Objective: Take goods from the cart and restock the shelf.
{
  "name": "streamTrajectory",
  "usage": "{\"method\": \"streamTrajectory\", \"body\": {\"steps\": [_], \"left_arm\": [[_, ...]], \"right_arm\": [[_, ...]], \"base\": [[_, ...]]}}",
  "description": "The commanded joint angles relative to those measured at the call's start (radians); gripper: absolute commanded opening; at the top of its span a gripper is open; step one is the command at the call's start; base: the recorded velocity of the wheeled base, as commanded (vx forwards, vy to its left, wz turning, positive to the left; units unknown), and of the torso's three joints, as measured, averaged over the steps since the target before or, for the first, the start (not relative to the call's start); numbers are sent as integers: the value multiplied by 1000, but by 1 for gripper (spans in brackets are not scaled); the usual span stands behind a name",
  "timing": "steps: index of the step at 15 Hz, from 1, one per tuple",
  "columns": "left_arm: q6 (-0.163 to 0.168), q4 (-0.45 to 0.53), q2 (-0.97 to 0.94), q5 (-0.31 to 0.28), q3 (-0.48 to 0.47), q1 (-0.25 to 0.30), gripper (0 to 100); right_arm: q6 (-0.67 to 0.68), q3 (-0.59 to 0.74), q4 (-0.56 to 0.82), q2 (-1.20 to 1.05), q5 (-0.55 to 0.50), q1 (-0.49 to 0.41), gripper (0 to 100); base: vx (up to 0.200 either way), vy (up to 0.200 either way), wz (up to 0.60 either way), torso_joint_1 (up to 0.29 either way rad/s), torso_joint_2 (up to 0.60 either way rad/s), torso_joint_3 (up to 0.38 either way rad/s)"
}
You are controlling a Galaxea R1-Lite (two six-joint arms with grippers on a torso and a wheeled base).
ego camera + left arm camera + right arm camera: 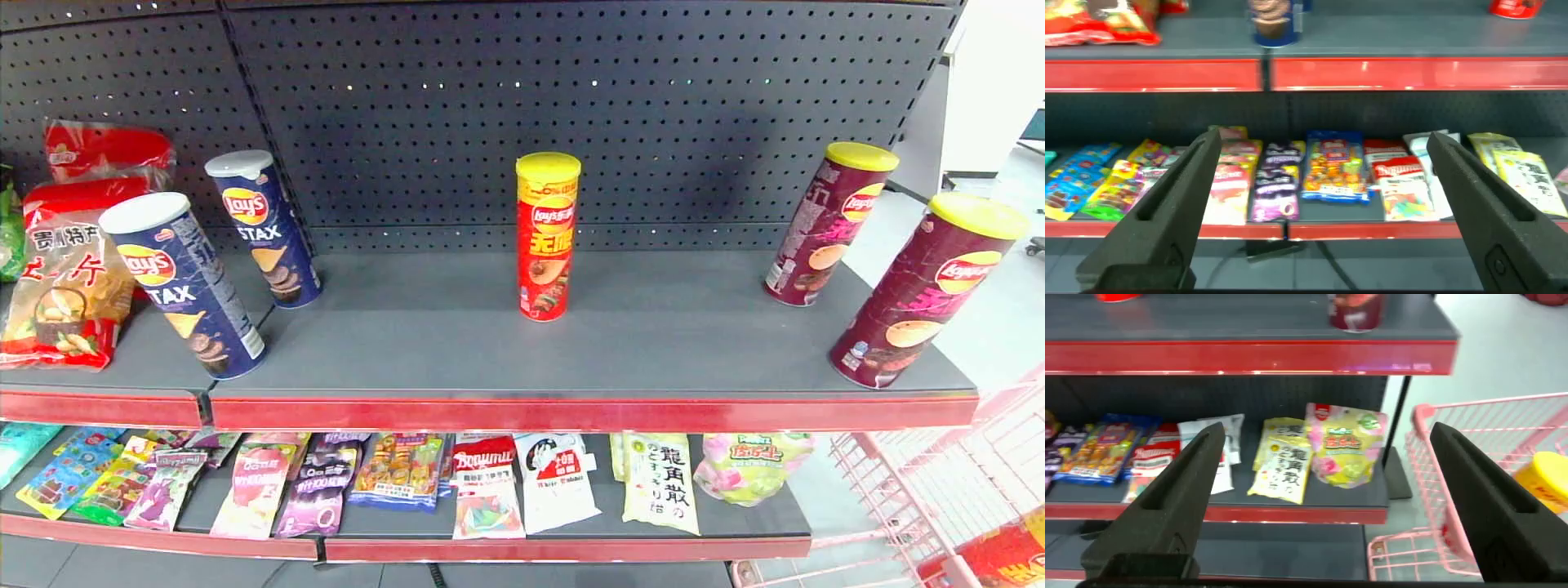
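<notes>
The upper grey shelf (653, 343) holds two blue chip cans (184, 286) at the left, a red can (545, 237) in the middle and two maroon cans (927, 294) at the right. The pink wire cart (939, 482) stands at the lower right with a red and yellow package (1000, 555) inside. My left gripper (1324, 139) is open and holds nothing, facing the lower shelf's snack packets (1327, 167). My right gripper (1328, 431) is open too, facing that shelf's right end beside the cart (1470, 416), where a yellow-lidded can (1552, 478) lies.
Red snack bags (69, 278) fill the upper shelf's left end. Wide gaps lie between the red can and the cans on either side. Several flat packets (490, 482) cover the lower shelf. A red strip (571, 412) edges the upper shelf's front.
</notes>
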Motion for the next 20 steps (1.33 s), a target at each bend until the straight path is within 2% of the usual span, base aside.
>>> {"method": "streamTrajectory", "body": {"steps": [1, 12, 20], "left_arm": [[0, 0, 1, 0, 0, 1, 100], [0, 0, 1, 0, 0, 1, 100], [0, 0, 1, 2, 0, -1, 100]], "right_arm": [[0, 0, 0, 1, 0, 1, 100], [-1, 0, 0, 1, 0, 1, 100], [-1, 0, 0, 1, 0, 1, 100]], "base": [[0, -200, 0, 7, 2, 2], [0, -200, 0, 4, 5, 2], [0, 0, 0, 0, 0, 0]]}}
